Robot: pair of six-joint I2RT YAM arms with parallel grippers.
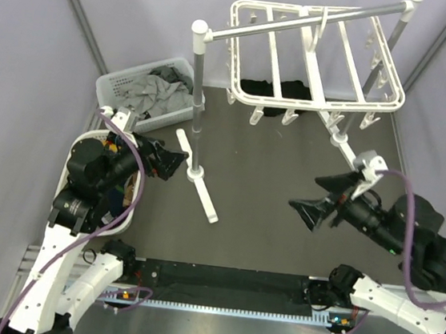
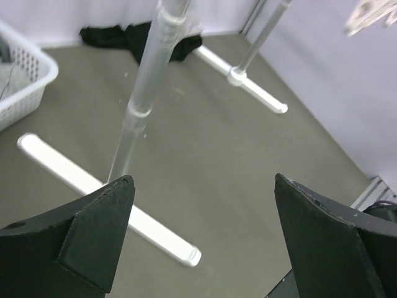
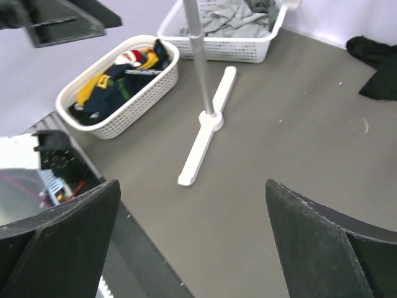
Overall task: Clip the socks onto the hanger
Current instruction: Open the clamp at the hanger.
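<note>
The socks, navy, yellow and multicoloured, lie heaped in an oval white basket at the left; in the top view my left arm covers most of that basket. The hanger, a white frame with cross bars and dangling clips, hangs by its hook from the grey pole at the back right. My left gripper stands open beside the near pole, holding nothing. My right gripper is open too, above bare floor right of centre, well below the hanger.
A grey pole rack with white feet stands mid-table. A rectangular white basket of pale grey cloths sits at the back left. A black garment lies on the floor under the hanger.
</note>
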